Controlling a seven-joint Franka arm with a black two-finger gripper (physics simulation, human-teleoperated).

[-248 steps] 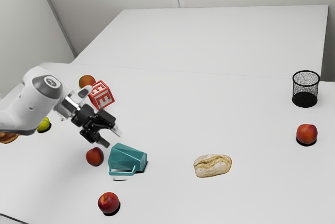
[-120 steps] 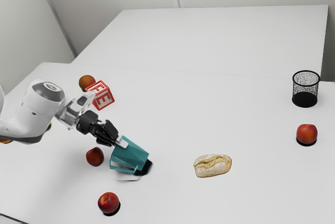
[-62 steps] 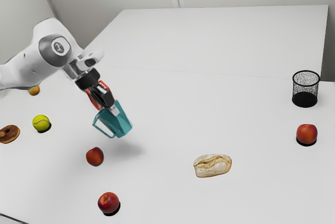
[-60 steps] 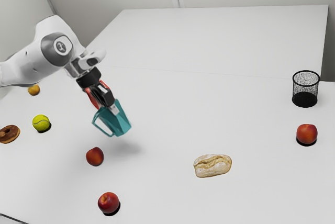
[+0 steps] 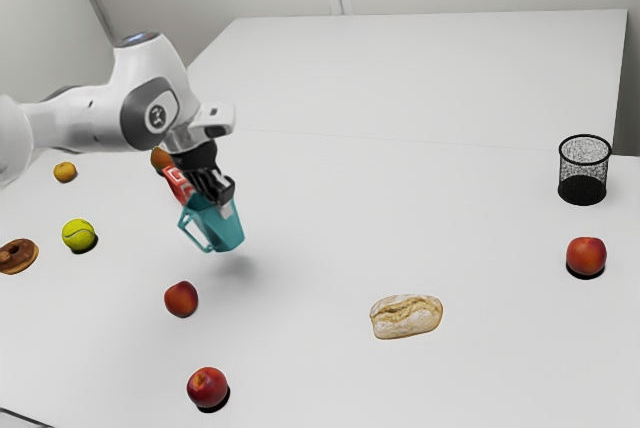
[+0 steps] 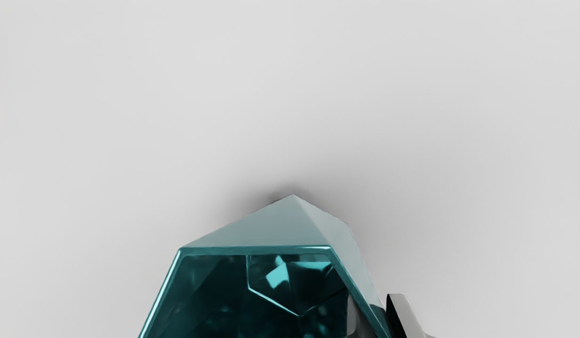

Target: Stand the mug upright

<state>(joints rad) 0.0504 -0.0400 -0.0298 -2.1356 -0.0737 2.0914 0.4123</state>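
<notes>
Fruit (image 5: 207,388) sits nearest me on the desk (image 5: 330,248). Farther in, the teal mug (image 5: 217,229) hangs above the desk, mouth upward but leaning, its wall pinched by the jaws (image 5: 222,210), one inside and one outside. I'd judge it stiff, fairly light and perhaps slick; the flat wall by the rim seems a sensible hold, though it could swivel there. Behind it rests a red-and-white block (image 5: 177,184).

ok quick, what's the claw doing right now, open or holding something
Claw: closed on the mug by its wall, one finger inside and one outside, holding it in the air.
</notes>
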